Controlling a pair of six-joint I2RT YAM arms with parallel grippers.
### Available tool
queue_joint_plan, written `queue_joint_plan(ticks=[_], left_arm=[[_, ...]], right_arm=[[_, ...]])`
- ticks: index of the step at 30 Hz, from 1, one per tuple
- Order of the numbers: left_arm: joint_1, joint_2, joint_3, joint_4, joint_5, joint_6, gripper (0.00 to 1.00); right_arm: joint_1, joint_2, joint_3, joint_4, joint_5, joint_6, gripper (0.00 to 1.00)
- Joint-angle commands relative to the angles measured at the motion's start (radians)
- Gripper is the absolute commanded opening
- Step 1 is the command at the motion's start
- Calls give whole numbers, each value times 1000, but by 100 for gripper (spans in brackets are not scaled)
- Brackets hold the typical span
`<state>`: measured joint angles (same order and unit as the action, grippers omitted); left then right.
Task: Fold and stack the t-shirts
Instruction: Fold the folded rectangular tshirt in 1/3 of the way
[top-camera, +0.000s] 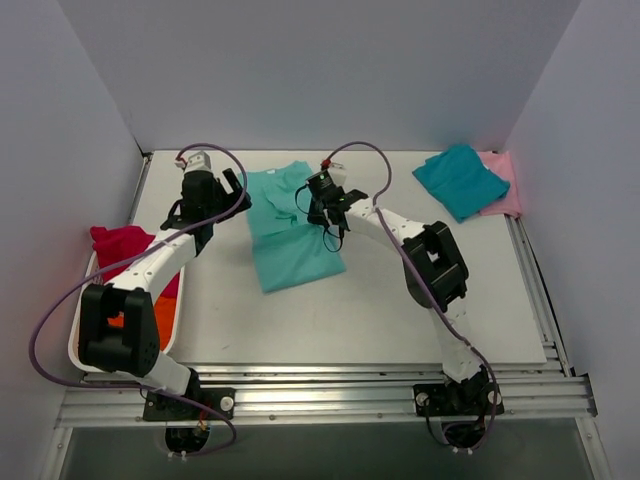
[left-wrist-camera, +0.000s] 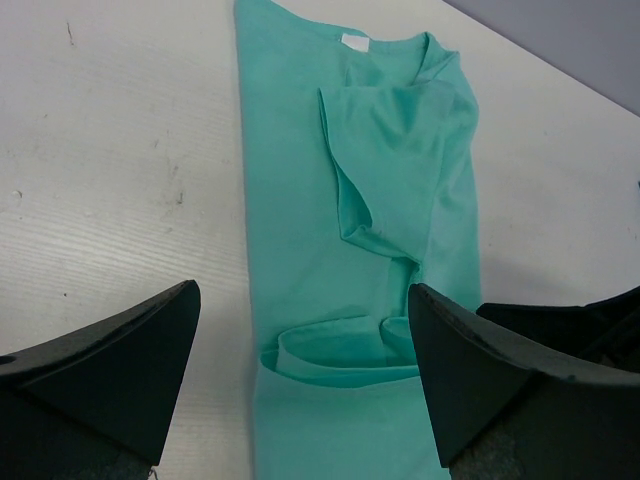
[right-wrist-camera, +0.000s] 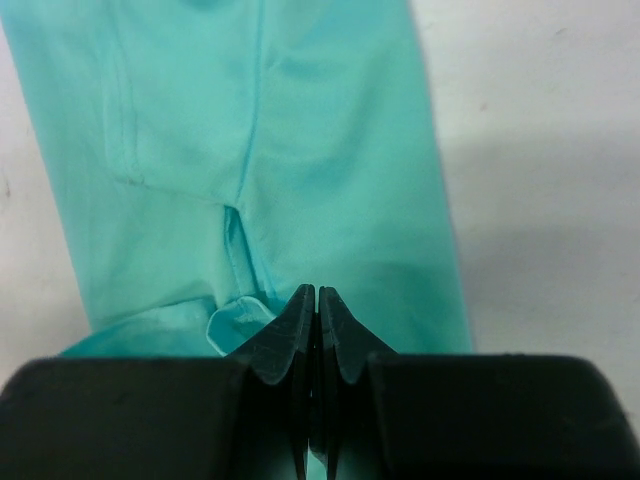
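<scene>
On the white table (top-camera: 400, 300), the long, lengthwise-folded light mint-green cloth t-shirt (top-camera: 290, 245) lies at the middle, well apart from the folded darker teal shirt (top-camera: 458, 178) in the far right corner. My left gripper (left-wrist-camera: 302, 300) hovers wide open over the mint shirt's left edge. My right gripper (right-wrist-camera: 317, 300) is pressed closed against the cloth, and I cannot tell whether it pinches any. If I catch one layer only, the tucked sleeve (left-wrist-camera: 385, 170) may slip out and skew the fold.
</scene>
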<state>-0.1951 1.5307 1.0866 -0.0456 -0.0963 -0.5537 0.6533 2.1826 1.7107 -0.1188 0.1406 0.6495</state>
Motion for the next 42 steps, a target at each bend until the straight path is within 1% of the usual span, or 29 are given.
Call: queue_joint_plan(ticks=[1,6,13,19,23,30,40,41,42], left_arm=[[5,8,16,66,13,18,94],[3,25,27,67,24,20,94],[-1,31,24,72,35,18,94],[-6,32,19,69,32,26,94],[-7,26,15,69,32,32,94],[-12,20,4,82,36,37,94],[-24,57,22,90,36,47,94],[-26,60,25,89,35,49,94],[-27,65,29,87,35,51,94]], right_arm=[[-55,-37,33,-19,-21,-19,0],[-96,5,36,11,-59,-13,0],[-123,141,85,31,-107,7,0],[-127,203,161,4,-78,30,0],[-136,189,167,-19,-21,50,0],[-170,123,86,30,7,84,0],[-241,74,-19,110,1,102,0],[-245,74,-25,140,4,101,4],[-256,77,-26,137,10,104,18]])
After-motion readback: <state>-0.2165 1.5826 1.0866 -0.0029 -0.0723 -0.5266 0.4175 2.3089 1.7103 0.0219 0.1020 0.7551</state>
